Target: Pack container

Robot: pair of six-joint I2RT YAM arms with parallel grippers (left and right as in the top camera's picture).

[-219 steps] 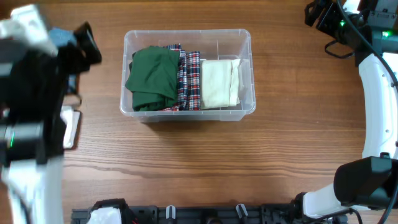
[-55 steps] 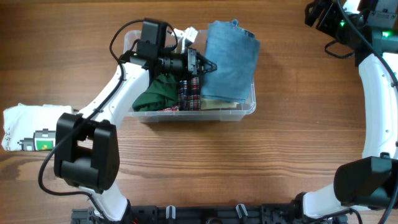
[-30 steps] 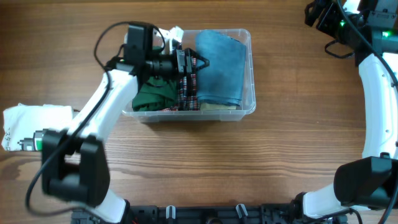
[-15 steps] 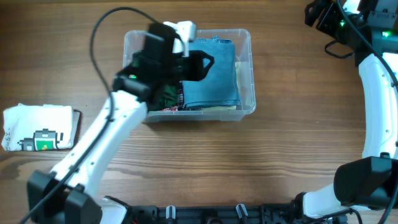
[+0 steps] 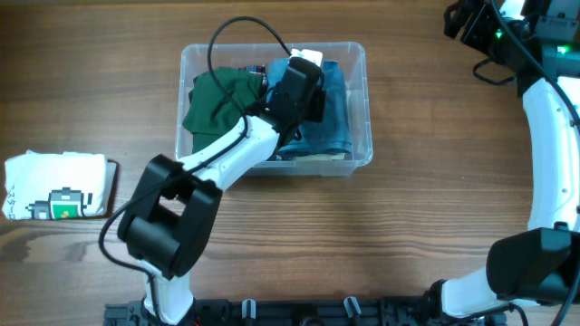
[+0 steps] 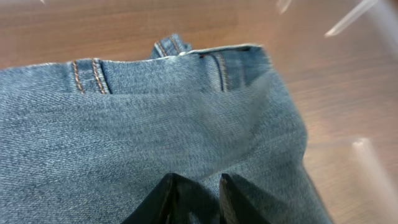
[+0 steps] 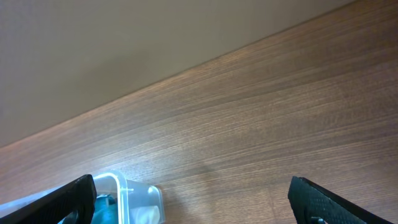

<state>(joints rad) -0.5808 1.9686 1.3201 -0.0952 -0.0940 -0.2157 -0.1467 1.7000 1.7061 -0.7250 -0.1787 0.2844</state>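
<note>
The container (image 5: 188, 56) is a clear plastic tub at the table's back middle. It holds a green cloth (image 5: 220, 101), a plaid cloth (image 5: 255, 69) and folded blue jeans (image 5: 336, 113) on top at its right side. My left gripper (image 5: 304, 80) reaches into the tub over the jeans (image 6: 155, 124). In the left wrist view its fingers (image 6: 170, 198) stand close together with a narrow gap, tips at the denim; whether they pinch a fold does not show. My right gripper (image 7: 193, 180) hangs wide open and empty far to the right of the tub's corner (image 7: 121, 186).
A folded white cloth with a green print (image 5: 54, 186) lies at the table's left edge. The right arm (image 5: 548, 136) curves along the right side. A black rack (image 5: 272, 312) runs along the front edge.
The jeans have settled into the right side of the tub. My left arm has swung right over them and its jaws have narrowed. The right arm has not moved.
</note>
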